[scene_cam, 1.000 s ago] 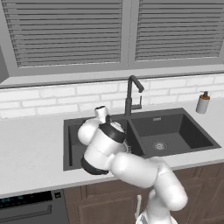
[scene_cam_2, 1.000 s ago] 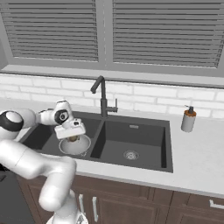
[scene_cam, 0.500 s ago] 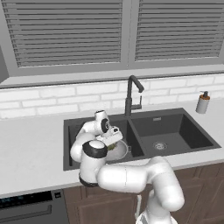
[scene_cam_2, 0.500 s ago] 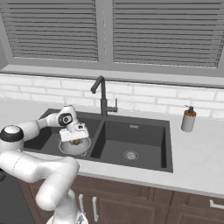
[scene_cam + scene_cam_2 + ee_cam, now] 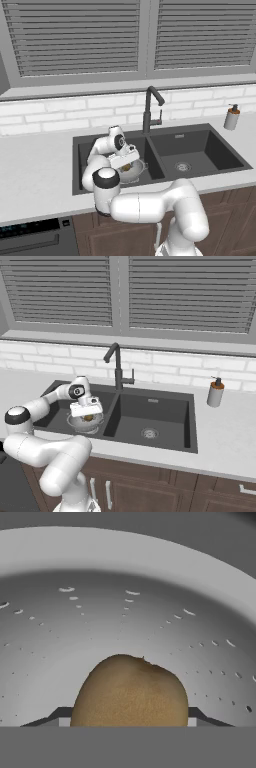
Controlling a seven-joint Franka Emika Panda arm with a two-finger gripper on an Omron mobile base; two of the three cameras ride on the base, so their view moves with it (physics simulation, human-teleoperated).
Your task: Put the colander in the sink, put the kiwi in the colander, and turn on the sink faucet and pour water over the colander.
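**Kiwi held over colander**

Grey counter (image 5: pixel 35 175) runs under shuttered windows; sink (image 5: pixel 200 145) holds the colander (image 5: pixel 80 425) in its left basin; gripper (image 5: pixel 126 162) hangs inside the bowl, jaws clamped on the kiwi (image 5: pixel 131 692); faucet (image 5: pixel 117 368) stands behind.

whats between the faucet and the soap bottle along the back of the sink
Bare counter and the right basin's back rim lie between the faucet and the soap bottle, as the right base view shows.

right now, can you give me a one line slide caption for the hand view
Kiwi held between the gripper jaws, just inside the perforated colander.
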